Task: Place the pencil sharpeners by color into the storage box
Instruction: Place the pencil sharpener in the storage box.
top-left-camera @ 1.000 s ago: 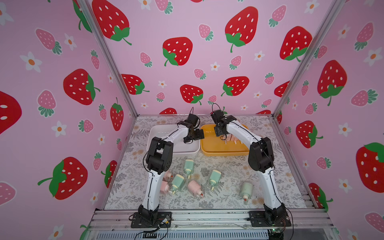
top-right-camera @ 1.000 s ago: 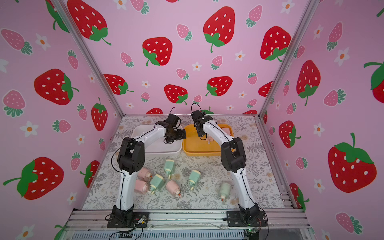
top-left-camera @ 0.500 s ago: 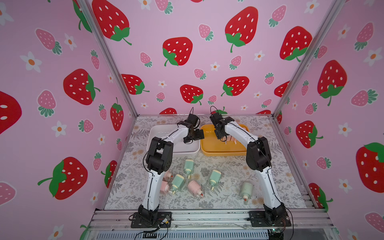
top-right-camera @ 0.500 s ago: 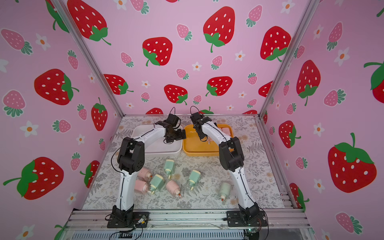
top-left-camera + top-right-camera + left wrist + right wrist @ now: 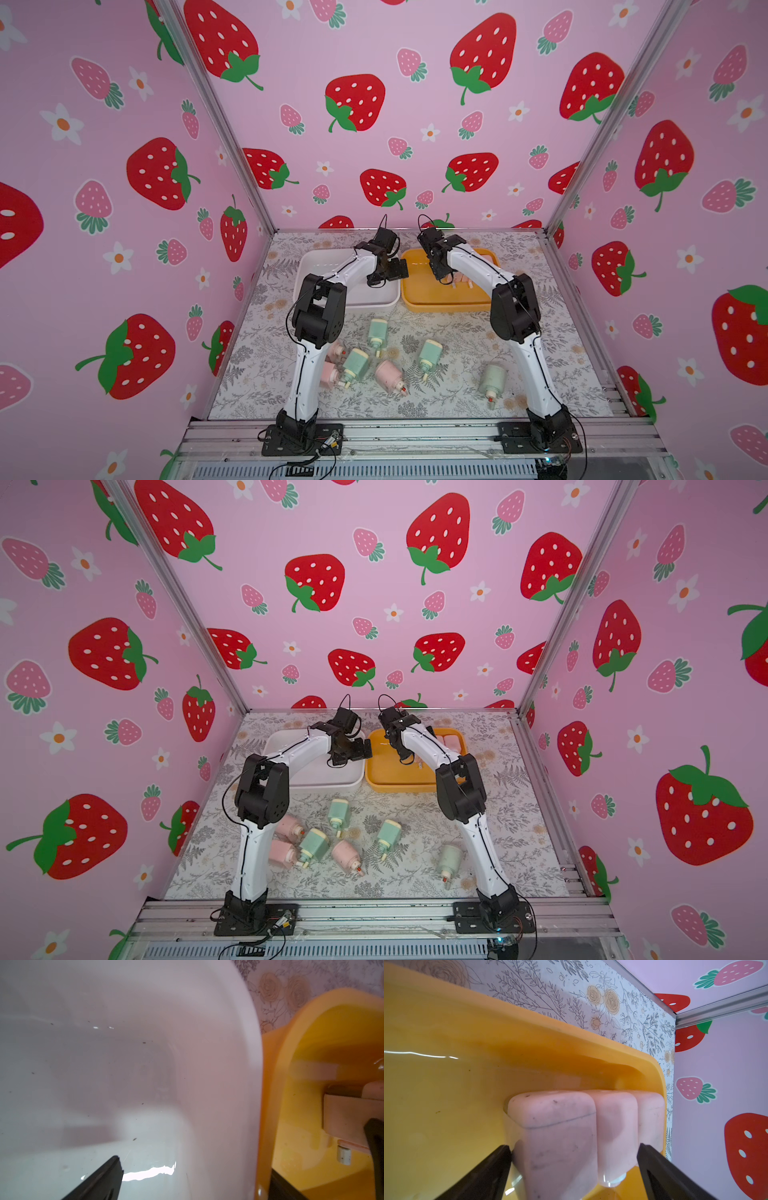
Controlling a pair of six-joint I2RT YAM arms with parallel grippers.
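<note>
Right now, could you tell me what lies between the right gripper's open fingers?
Two pink sharpeners in the orange tray, shown in the right wrist view.

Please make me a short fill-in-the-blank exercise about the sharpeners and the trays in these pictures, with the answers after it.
1. The yellow tray holds ____ pink sharpeners, side by side.
2. On the floral table lie ____ green sharpeners.
3. The right tool is ____, not shut, above that tray.

Missing words: three; four; open.
</note>
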